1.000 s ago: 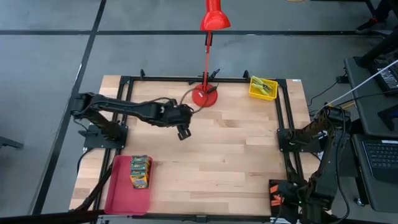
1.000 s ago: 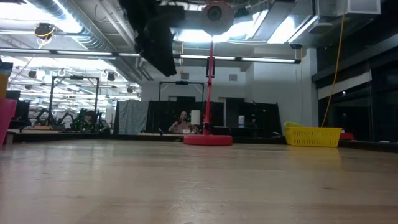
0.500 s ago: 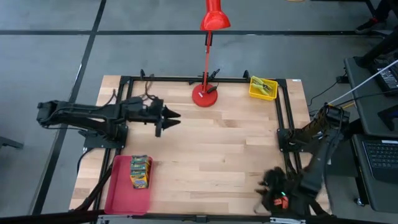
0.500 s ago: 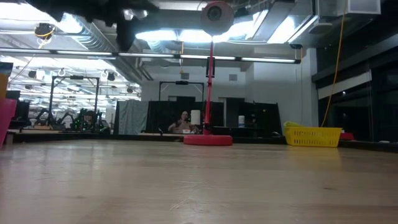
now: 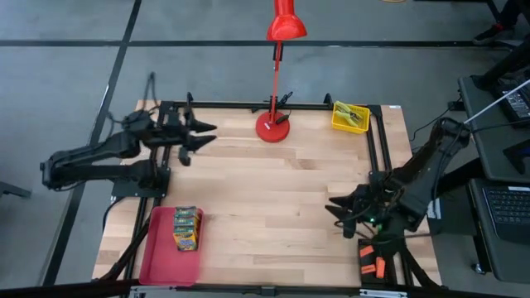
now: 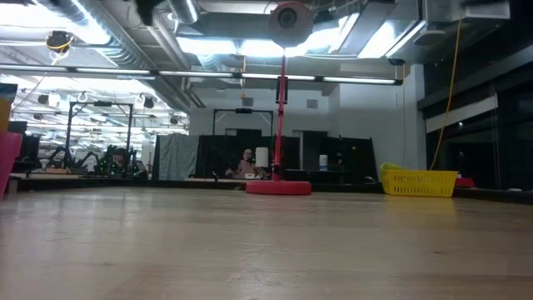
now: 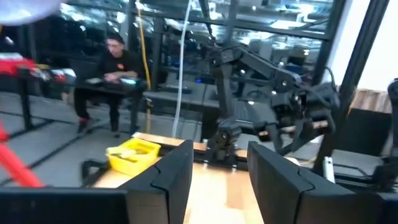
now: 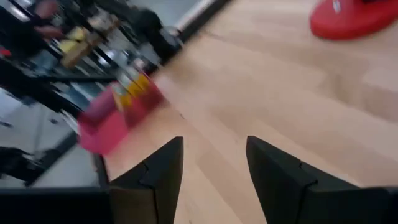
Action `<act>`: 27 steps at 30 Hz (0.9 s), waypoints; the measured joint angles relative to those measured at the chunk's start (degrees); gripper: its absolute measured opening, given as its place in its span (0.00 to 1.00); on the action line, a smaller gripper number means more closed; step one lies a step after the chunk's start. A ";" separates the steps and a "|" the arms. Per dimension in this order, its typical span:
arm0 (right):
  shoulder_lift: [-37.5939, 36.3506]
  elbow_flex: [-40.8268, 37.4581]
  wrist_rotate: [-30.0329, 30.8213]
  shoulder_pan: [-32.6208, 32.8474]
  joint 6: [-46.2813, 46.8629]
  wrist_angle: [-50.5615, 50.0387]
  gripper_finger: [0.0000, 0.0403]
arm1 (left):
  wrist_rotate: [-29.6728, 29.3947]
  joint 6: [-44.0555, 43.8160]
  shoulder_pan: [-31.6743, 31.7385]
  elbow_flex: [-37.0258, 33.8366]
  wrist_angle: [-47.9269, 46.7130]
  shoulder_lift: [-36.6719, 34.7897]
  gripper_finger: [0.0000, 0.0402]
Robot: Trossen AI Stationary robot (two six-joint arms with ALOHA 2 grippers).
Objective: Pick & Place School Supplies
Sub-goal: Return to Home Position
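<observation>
About four yellow-and-green crayon boxes (image 5: 187, 228) lie in a row on the flat red tray (image 5: 161, 257) at the table's near left; the right wrist view shows them blurred (image 8: 134, 90). The yellow-green-handled tools (image 5: 352, 114) lie in a yellow basket (image 5: 350, 117) at the far right corner. Small orange pieces (image 5: 373, 266) show in a black tray on the table's near right part. My left gripper (image 5: 211, 132) hangs open and empty high over the far left part. My right gripper (image 5: 331, 205) is open and empty over the near right part, pointing left.
The tall red desk lamp stands on its round base (image 5: 272, 127) at the far edge's middle, also in the low view (image 6: 278, 187). A black frame (image 5: 377, 149) rims the table. The yellow basket shows in the left wrist view (image 7: 132, 154). A person sits beyond the table (image 7: 109, 68).
My left gripper has drawn back from beside the lamp base toward the table's far left and risen, turning level. My right arm has unfolded from its rest at the near right corner, and its gripper has come in over the table's near right part.
</observation>
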 joint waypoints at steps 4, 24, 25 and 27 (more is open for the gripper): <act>-3.36 1.82 4.76 -0.18 -4.42 0.68 0.45 | 0.02 0.68 0.83 -4.01 -3.69 -9.19 0.35; -4.59 17.32 15.99 -3.76 -18.76 0.57 0.31 | -5.53 2.12 -7.97 -25.57 -11.92 -37.14 0.25; -4.59 18.12 16.51 -3.80 -19.33 0.64 0.31 | -5.87 2.72 -8.57 -26.22 -11.82 -37.48 0.25; -4.59 19.52 17.59 -4.09 -20.66 0.69 0.30 | -6.61 2.79 -9.60 -28.64 -9.63 -37.51 0.24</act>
